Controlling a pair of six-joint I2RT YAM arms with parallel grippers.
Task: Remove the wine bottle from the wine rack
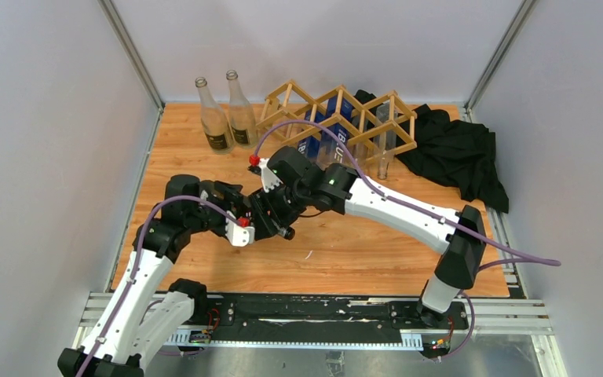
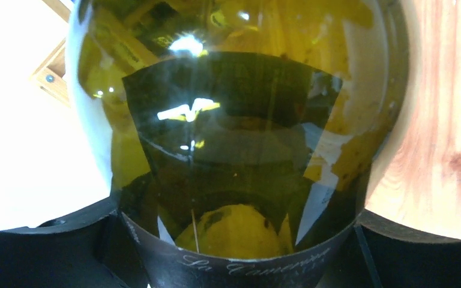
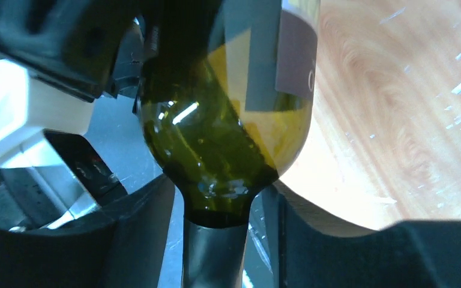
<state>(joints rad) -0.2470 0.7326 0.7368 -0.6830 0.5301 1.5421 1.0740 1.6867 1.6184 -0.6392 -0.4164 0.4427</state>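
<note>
Green wine bottle (image 3: 216,138), held in left gripper — wine rack (image 1: 338,118) behind

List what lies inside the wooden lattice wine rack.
The light wooden lattice wine rack holds clear bottles with blue labels; its slats hide how many.
</note>
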